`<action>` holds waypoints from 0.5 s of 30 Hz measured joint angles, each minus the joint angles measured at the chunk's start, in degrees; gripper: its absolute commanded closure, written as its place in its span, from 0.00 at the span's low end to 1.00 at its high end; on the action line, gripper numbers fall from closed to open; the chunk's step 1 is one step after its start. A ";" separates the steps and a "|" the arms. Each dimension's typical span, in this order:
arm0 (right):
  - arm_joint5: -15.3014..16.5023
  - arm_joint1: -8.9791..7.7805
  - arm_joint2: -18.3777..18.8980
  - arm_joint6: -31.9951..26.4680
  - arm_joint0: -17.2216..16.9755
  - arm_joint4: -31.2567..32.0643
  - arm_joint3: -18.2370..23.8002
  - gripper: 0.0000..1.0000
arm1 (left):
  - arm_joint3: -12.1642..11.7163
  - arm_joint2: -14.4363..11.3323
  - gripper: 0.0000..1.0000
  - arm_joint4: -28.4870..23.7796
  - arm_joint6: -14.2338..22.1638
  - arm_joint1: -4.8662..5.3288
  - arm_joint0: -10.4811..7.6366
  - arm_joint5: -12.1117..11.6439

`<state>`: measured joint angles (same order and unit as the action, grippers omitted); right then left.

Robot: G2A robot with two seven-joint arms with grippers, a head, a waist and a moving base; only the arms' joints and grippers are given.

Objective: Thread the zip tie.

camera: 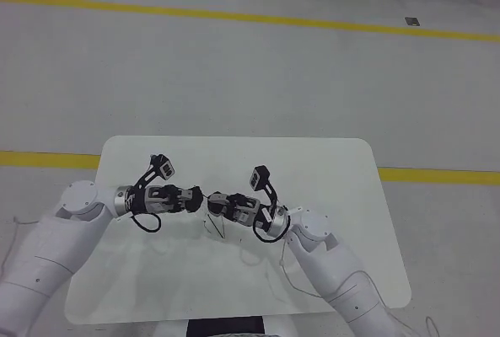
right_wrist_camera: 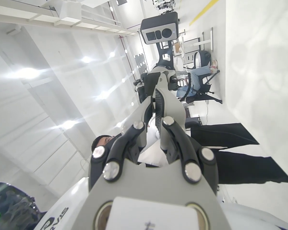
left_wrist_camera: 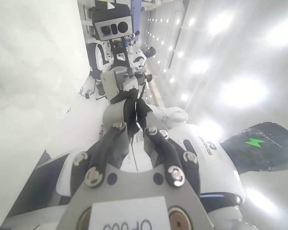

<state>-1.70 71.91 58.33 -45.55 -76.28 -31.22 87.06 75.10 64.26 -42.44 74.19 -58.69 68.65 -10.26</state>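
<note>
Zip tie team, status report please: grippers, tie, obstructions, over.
Left gripper shut on zip tie. Right gripper shut, tip to tip with it above the table. Threading unconfirmed. No obstruction seen.

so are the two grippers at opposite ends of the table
No, the left gripper and right gripper sit almost tip to tip near the middle of the white table.

Smooth matt table [camera: 334, 168], left claw [left_wrist_camera: 134, 101] of brushed metal with matt black fingers [left_wrist_camera: 128, 113], plastic zip tie [camera: 214, 221].
</note>
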 measured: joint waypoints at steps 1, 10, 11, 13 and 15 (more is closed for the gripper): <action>0.07 -0.01 0.01 -0.04 -0.02 -0.08 0.00 1.00 | -0.03 -0.06 0.89 0.01 -0.02 0.01 -0.04 0.02; 0.14 -0.07 -0.18 -0.43 0.12 -0.32 -0.06 1.00 | -0.60 -0.58 0.77 0.02 -0.03 0.07 -0.52 0.04; 0.08 -0.06 -0.29 -0.47 0.16 -0.30 -0.09 1.00 | -0.65 -0.63 0.78 -0.03 0.02 0.08 -0.57 0.04; 0.02 -0.05 -0.45 -0.53 0.27 -0.26 -0.15 1.00 | -0.74 -0.70 0.80 -0.07 0.06 0.11 -0.64 0.04; -0.02 -0.03 -0.62 -0.59 0.41 -0.19 -0.23 1.00 | -0.90 -0.74 0.81 -0.11 0.11 0.14 -0.74 0.04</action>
<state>-1.72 71.88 57.71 -46.15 -75.87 -31.42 86.83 74.20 63.52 -42.55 74.31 -58.55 67.91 -10.23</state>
